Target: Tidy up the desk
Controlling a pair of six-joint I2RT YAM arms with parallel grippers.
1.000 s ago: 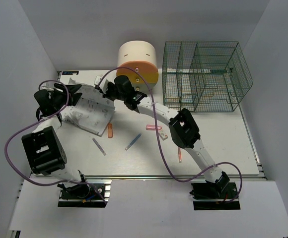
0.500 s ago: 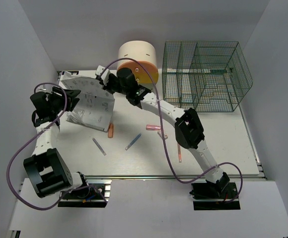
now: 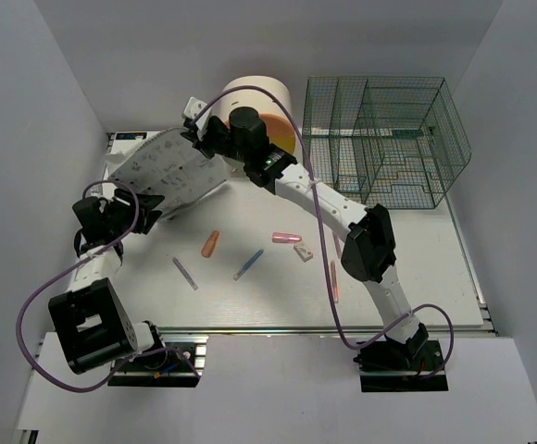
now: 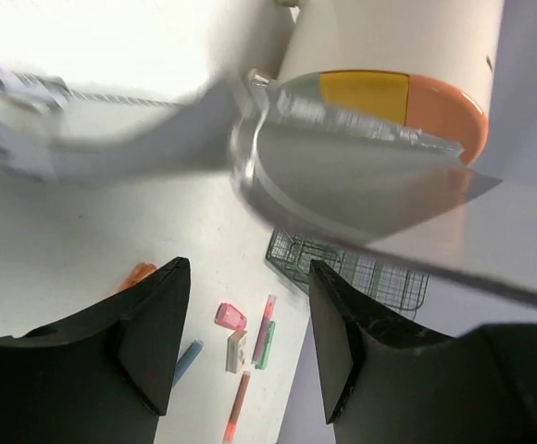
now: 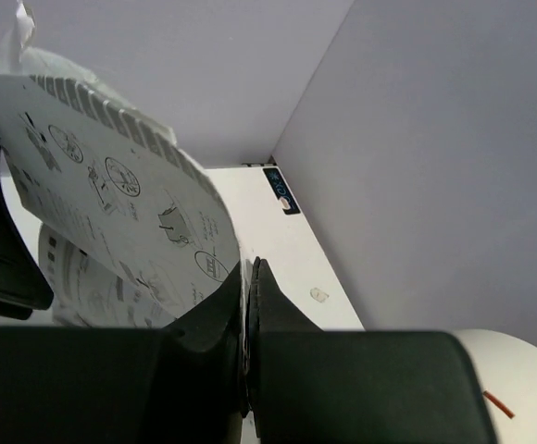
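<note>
Seen from the overhead camera, the white counter [image 3: 407,268] fills the middle of the view, its front rail running just ahead of the two arm bases. The right arm reaches diagonally across it to the far left corner, where the right end effector [image 3: 197,132] is clenched on the upper edge of a printed sheet of paper [image 3: 162,171]. The right wrist camera shows its fingers [image 5: 222,305] pressed together with the sheet [image 5: 111,185] pinched between them. The paper hangs lifted and curved, sloping down to the left.

The left end effector [image 3: 150,205] sits just beside the sheet's lower left edge. From the left wrist camera its two fingers [image 4: 153,333] stand spread apart with nothing between them, so it is released; the sheet appears above them only as a grey blur.

At the back of the counter stands a rounded drawer box [image 3: 268,92], cream on top with orange and yellow below, partly hidden by the right arm. To its right is a green wire mesh organizer [image 3: 384,139].

Small items lie scattered on the counter's middle: an orange marker [image 3: 210,243], a pink marker [image 3: 285,238], a blue pen [image 3: 247,265], a grey pen [image 3: 184,273], a small white eraser [image 3: 303,251] and a thin orange pencil [image 3: 333,280].
</note>
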